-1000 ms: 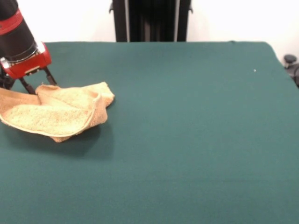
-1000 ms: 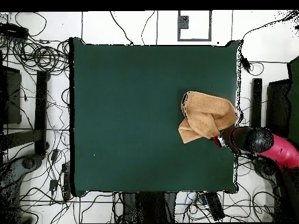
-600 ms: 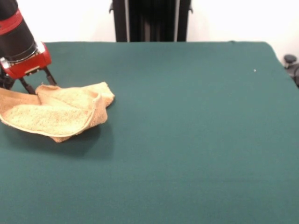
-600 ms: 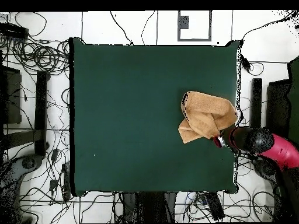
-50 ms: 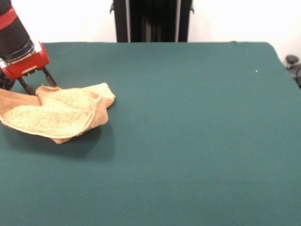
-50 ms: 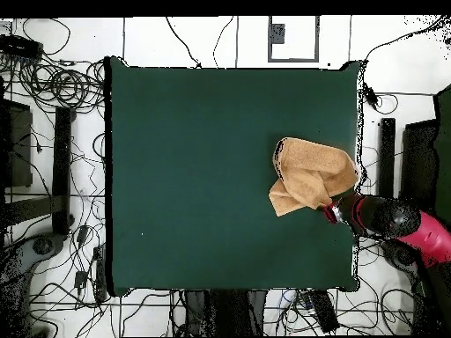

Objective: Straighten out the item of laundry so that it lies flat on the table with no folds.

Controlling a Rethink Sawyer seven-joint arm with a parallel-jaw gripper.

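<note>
The item of laundry (image 5: 56,114) lies crumpled on the table (image 5: 188,132), close to one side edge and well away from the centre; in the overhead view it (image 6: 310,174) sits just inside the table (image 6: 203,176) border nearest the arm. It is not flat: one flap is doubled over the body of the cloth, a raised fold runs along its front edge, and a corner trails off toward the table edge. Its long axis runs roughly toward that near edge. The end effector (image 5: 36,81) stands directly at the cloth's rear corner, with the towel extending away from it toward the table's open middle. Two dark fingers (image 5: 49,76) are visible, spread apart, their tips at or just touching the cloth's rear margin; no fabric is seen gripped between them, though the contact point itself is partly hidden. The arm enters low from beyond the table edge, wrist tilted slightly, red collar just above the fingers. Judgement: any flattening pull would have to carry the cloth inward, away from the edge.
</note>
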